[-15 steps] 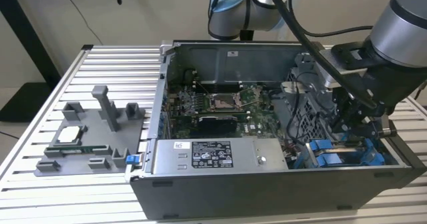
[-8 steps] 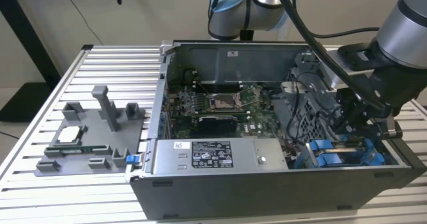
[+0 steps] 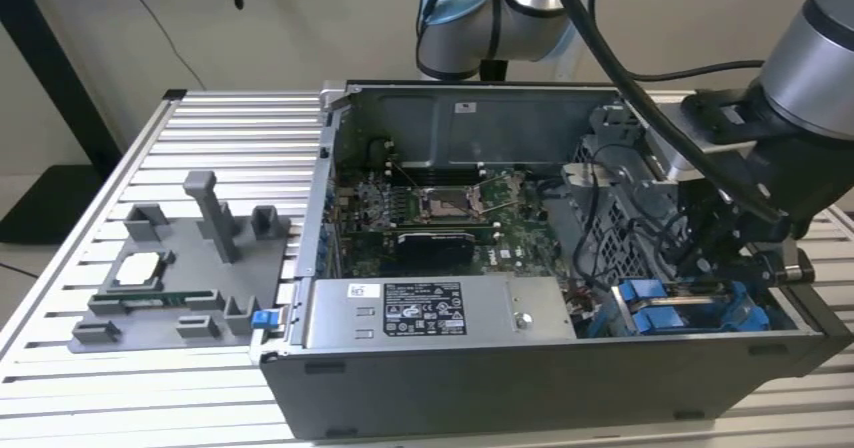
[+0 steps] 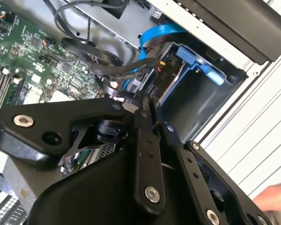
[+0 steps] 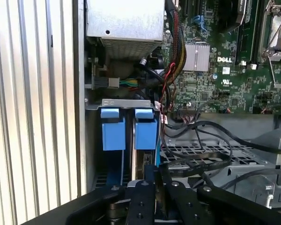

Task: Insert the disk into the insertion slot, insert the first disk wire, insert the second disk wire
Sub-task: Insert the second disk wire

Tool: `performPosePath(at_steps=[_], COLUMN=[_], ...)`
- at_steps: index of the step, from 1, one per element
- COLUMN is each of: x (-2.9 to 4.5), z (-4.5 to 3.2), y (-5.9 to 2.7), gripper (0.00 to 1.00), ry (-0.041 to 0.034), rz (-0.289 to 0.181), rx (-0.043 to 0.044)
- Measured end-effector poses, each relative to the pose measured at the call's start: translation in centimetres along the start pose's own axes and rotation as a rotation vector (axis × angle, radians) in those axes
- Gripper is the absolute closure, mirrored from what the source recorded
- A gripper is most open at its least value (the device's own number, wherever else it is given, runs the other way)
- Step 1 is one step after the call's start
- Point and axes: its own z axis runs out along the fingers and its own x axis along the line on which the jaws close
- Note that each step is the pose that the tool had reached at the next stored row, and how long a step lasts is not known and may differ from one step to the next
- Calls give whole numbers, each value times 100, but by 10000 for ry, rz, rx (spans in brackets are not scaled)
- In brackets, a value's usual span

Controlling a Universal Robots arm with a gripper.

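- Jaws: pressed close together in both wrist views; I cannot tell whether anything is pinched between them. Gripper (image 5: 147, 180) sits near the top of the case, tips just beside the blue carriers.
- Disk (image 5: 139, 161): stands on edge in the insertion slot (image 5: 126, 103), blue tabs up, lower centre of the first wrist view.
- In the exterior view the slot (image 3: 694, 308) lies at lower right of the frame, beside the power supply box (image 3: 434, 310).
- Black cables (image 4: 107, 70) and a blue cable (image 4: 157, 33) loop near the fingers in the second wrist view.
- Motherboard (image 3: 434, 208) at centre; grey fixture tray (image 3: 187, 268) on the table at left.
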Motion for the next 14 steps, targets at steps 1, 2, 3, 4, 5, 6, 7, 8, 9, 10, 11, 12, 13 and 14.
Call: performPosePath(at_steps=[1, 2, 3, 4, 5, 6, 7, 8, 9, 10, 11, 12, 13, 14], x=[1, 3, 4, 5, 6, 8, 10, 13, 17, 23, 32, 41, 49, 53], z=[0, 1, 1, 2, 3, 4, 5, 5, 5, 4, 4, 3, 3, 5], y=[-9, -17, -25, -34, -44, -55, -63, -70, -75, -76, -77, -77, -78, -79], gripper=[100, 100, 100, 100, 100, 100, 100, 100, 100, 100, 100, 100, 100, 100], ry=[3, 7, 12, 15, 16, 17, 19, 20, 23, 26, 29, 31, 34, 37], rz=[10, 21, 36, 53, 69, 82, 97, 117, 140, 171, 208, 244, 285, 332], rx=[-54, -91, -109, -118, -123, -128, -133, -134, -136, -136, -133, -130, -126, -120])
